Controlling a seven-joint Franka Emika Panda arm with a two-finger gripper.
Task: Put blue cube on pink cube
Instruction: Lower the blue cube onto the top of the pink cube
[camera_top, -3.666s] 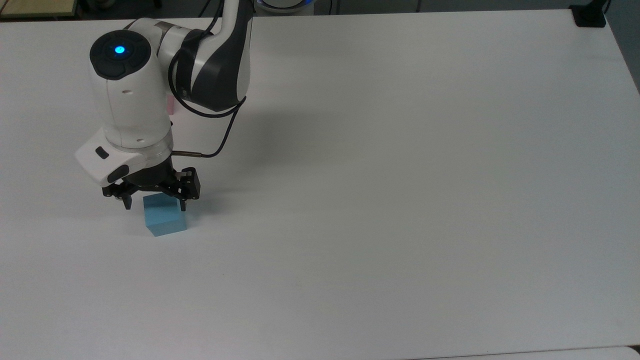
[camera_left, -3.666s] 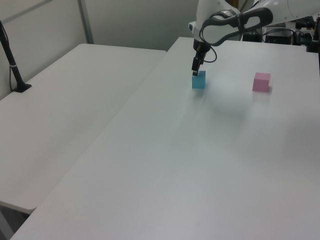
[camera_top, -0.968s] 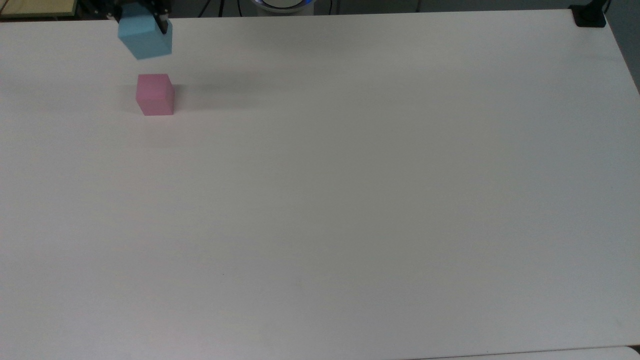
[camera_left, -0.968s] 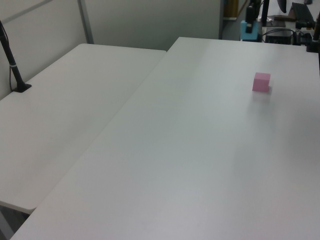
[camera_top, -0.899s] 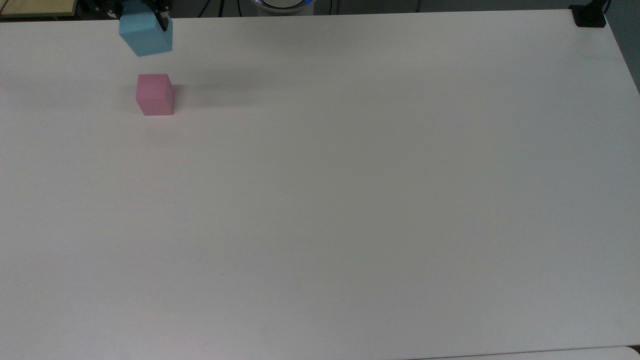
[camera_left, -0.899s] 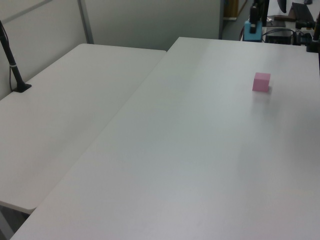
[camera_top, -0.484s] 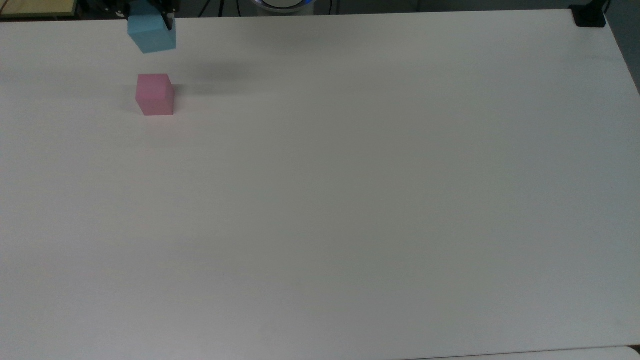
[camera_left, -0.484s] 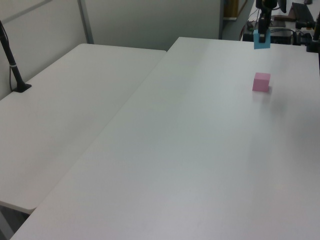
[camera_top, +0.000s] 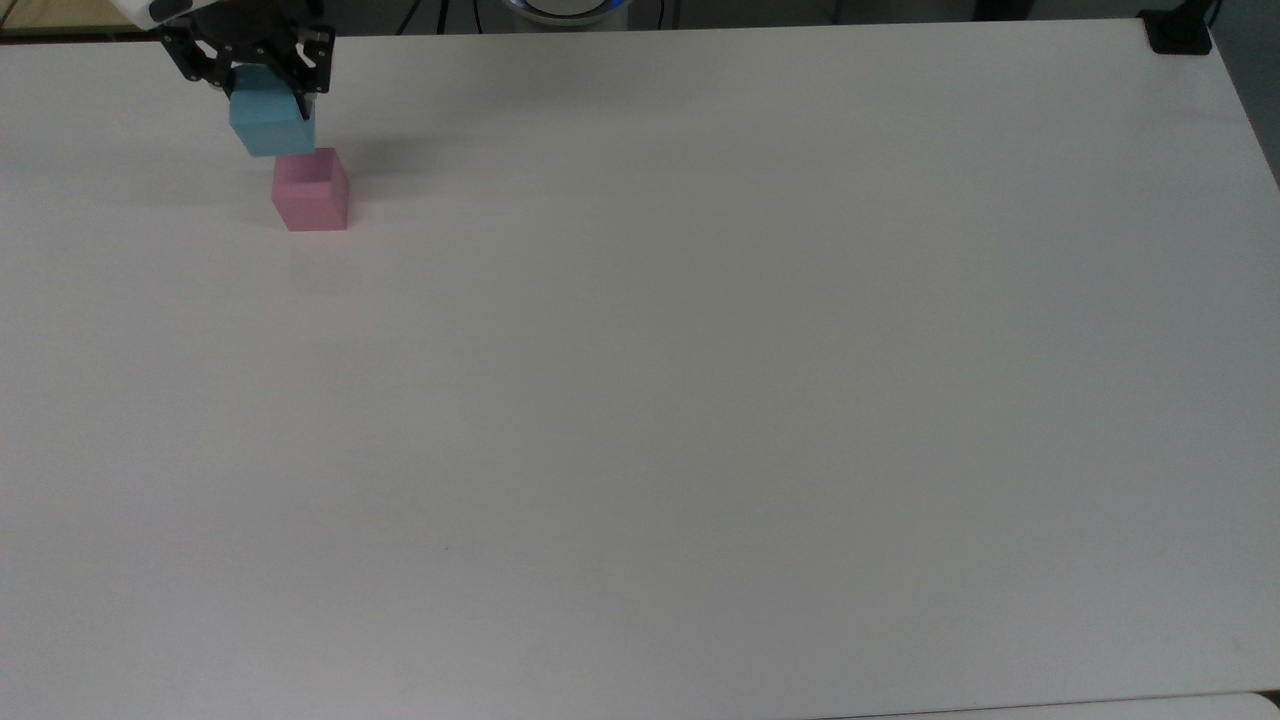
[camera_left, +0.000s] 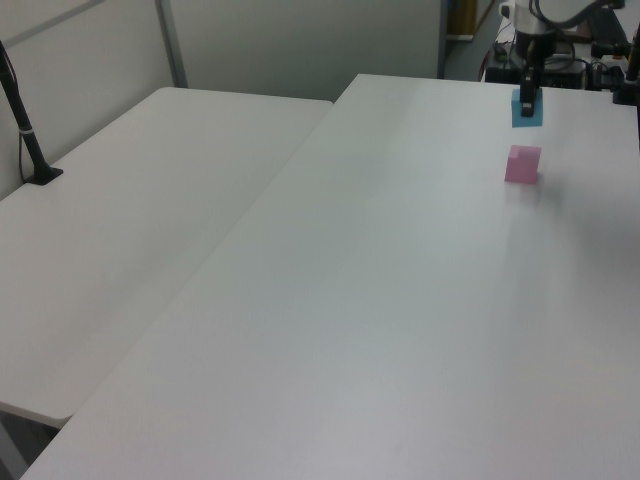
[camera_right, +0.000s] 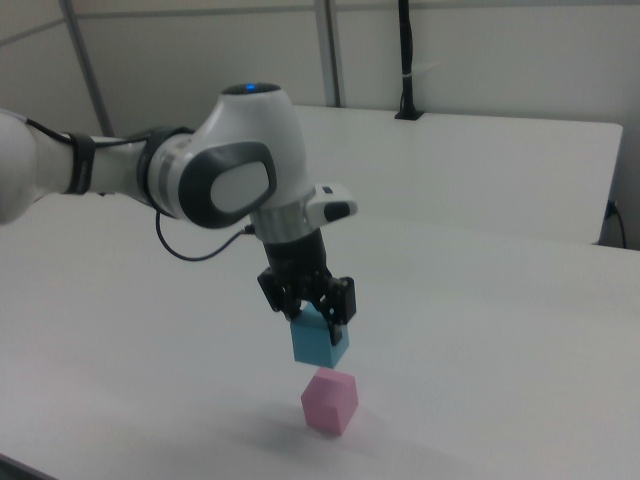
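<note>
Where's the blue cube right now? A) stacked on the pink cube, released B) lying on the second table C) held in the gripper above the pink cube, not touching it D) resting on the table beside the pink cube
C: the gripper is shut on the blue cube, and the right view shows a gap between it and the pink cube below.

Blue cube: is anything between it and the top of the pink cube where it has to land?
Nothing visible is. The gripper holds the blue cube in the air just above the pink cube, with a bare gap between them in the right view. The white table around the pink cube is bare too.
</note>
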